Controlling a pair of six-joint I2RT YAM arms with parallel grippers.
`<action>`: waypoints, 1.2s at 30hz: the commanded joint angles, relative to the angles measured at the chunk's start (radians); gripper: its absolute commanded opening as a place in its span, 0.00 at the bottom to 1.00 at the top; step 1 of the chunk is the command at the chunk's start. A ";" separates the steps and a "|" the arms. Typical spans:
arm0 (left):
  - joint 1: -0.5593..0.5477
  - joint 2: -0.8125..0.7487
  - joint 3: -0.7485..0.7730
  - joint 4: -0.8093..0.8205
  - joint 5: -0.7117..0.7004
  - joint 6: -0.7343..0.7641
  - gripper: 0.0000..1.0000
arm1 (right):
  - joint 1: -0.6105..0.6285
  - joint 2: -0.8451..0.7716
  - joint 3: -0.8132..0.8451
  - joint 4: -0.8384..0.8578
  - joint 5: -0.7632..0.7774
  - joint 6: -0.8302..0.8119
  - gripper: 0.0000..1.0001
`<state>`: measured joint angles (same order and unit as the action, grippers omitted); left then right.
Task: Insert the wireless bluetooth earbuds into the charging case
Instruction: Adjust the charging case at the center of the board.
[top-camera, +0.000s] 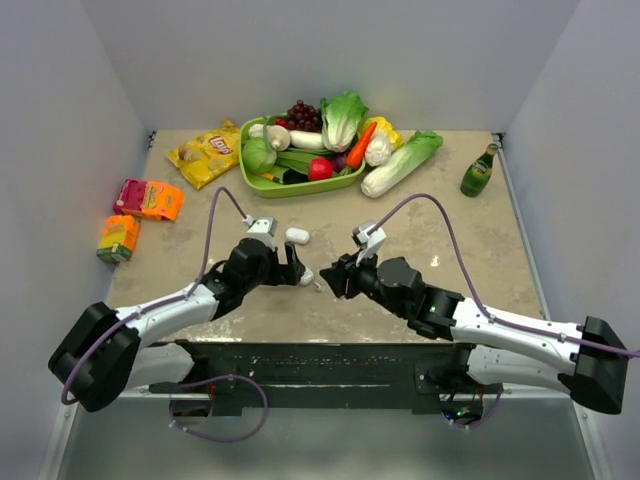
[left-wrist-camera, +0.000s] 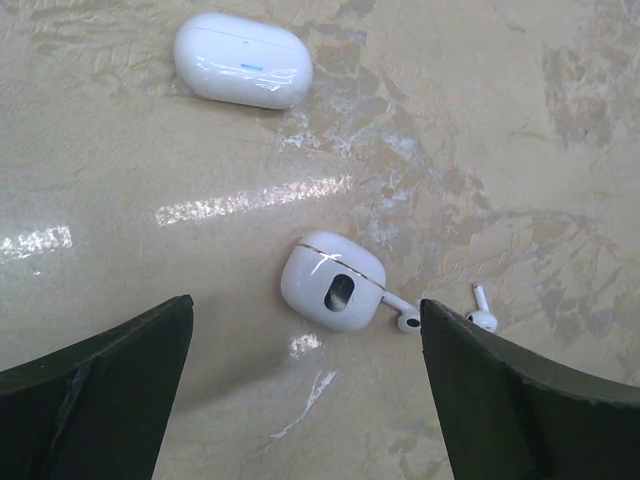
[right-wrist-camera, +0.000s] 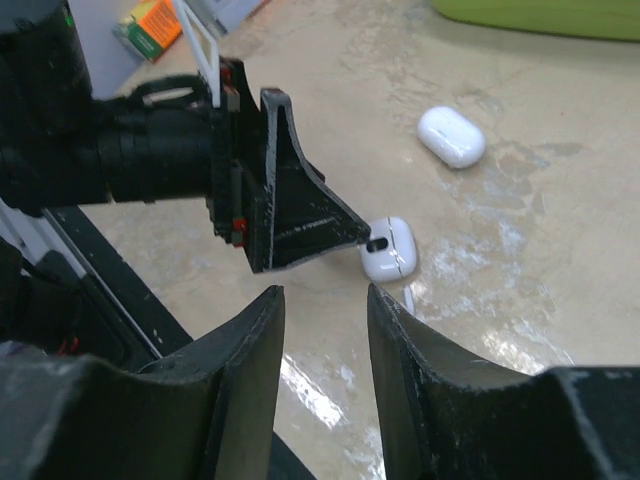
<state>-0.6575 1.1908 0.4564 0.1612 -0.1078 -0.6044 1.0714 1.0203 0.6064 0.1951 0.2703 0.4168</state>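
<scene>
white plastic marks the work zone in the overhead view: a shut case (top-camera: 297, 236) lies on the marbled desk (top-camera: 480, 250), and nearer the arms a smaller white shape sits between the left pincer (top-camera: 299, 270) and the right pincer (top-camera: 336, 278), too small there to read. from the left wrist, that shape is the charging case (left-wrist-camera: 332, 283), lying with its lid shut and the dark hinge plate showing. two earbuds (left-wrist-camera: 406, 321) rest loose on the desk just beside it, the nearer one close against its edge. the left pincer is released, fingers spread wide with nothing between them. from the right wrist, the right pincer hangs above the desk, its fingers a narrow gap apart and gripping nothing. the charging case lies beyond it, an earbud stem beside it. by these views no bud is seen seated yet, so both visible buds remain to be picked up and inserted; whether any socket is filled cannot be told.
</scene>
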 joint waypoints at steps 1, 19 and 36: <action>-0.011 0.033 0.074 -0.003 0.054 0.150 0.95 | 0.001 -0.054 -0.045 -0.092 0.007 -0.038 0.42; -0.214 0.202 0.097 -0.106 -0.095 0.008 0.00 | 0.001 -0.198 -0.120 -0.129 0.044 -0.047 0.43; -0.257 0.355 0.143 -0.069 -0.250 -0.074 0.00 | -0.001 -0.207 -0.134 -0.149 0.067 -0.023 0.42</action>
<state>-0.9123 1.5047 0.5774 0.1459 -0.2783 -0.6697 1.0714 0.8326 0.4820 0.0448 0.3031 0.3847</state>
